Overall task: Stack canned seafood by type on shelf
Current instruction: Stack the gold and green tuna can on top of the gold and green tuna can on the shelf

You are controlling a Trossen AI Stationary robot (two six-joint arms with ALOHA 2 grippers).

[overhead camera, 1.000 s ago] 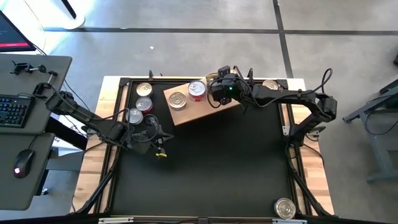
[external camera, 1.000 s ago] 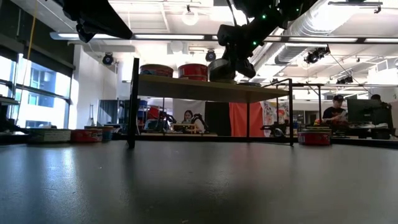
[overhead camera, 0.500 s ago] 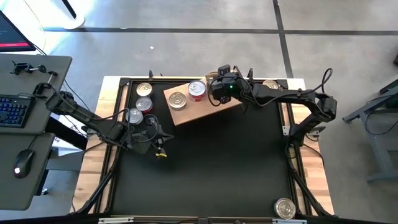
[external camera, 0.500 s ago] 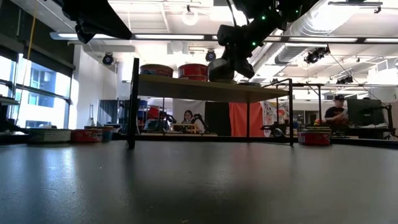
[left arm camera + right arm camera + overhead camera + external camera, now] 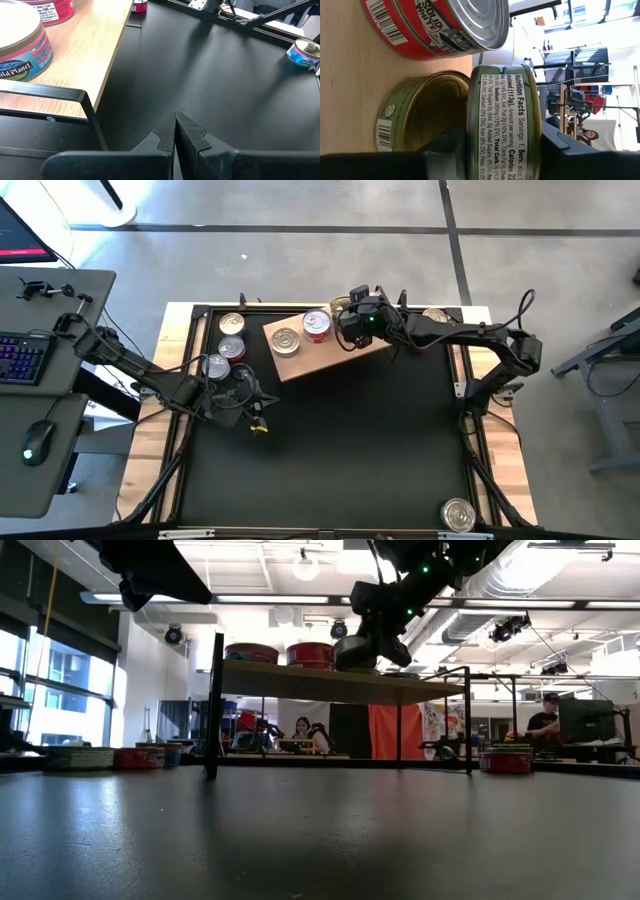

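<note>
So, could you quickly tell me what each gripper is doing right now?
Left gripper: shut, empty, well above the black table.
Right gripper: shut on a green-labelled can, over another green can on the shelf.

Overhead count: 1 shelf (image 5: 330, 358), 1 bench (image 5: 350, 440), 2 arms, 2 pincers: left pincer (image 5: 175, 117), right pincer (image 5: 502, 145). Cans in clear sight: 3 left-side cans (image 5: 231, 348), 2 shelf-top cans (image 5: 285, 340), 1 back-right can (image 5: 435, 315), 1 front-right can (image 5: 458, 514). Right wrist cam adds 2 green cans (image 5: 420, 115). Others possibly hidden under the arms.
</note>
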